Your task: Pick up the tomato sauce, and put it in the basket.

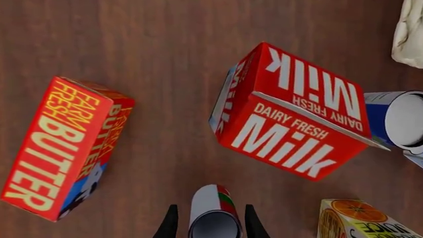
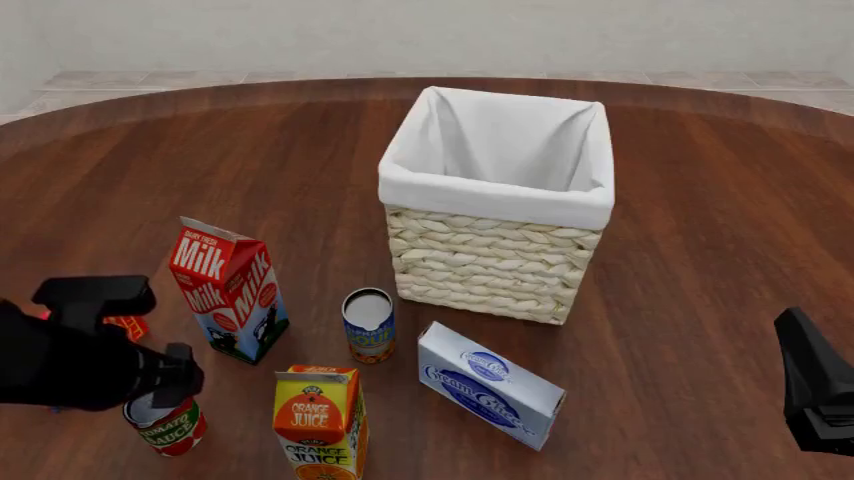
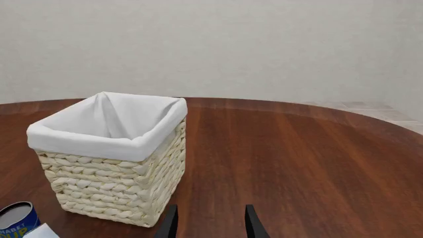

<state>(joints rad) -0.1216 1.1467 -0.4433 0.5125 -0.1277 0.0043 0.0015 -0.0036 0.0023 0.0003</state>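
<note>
Left wrist view: left hand (image 1: 210, 227) has its two dark fingers on either side of the tomato sauce (image 1: 213, 210), still open, with gaps between them and the can. The can is not yet clear of the tabletop (image 1: 158, 59). Beyond it lie the butter box (image 1: 63, 146), the milk carton (image 1: 290, 111), part of the blue-labelled can (image 1: 396, 119) and a corner of the orange juice carton (image 1: 357, 218).

Front view: the left hand (image 2: 158, 385) sits at the near left, over the tomato sauce (image 2: 168, 425), which is just left of the orange juice carton (image 2: 320, 420). The can still stands on the table, though the arm hides much of it. The milk carton (image 2: 227, 290) stands just beyond; the blue-labelled can (image 2: 368, 325) and cream cheese box (image 2: 487, 385) lie between this cluster and the basket (image 2: 494, 250). The basket stands well apart, farther and to the right, with nothing showing inside its liner. The right arm (image 2: 817, 395) waits at the near right edge.

Right wrist view: right hand (image 3: 210, 223) is spread, holding nothing, facing the basket (image 3: 112, 183).

Progress: the grasp is not made yet. Closing the fingers, lifting, carrying far and right over the rim, and releasing are all left.
</note>
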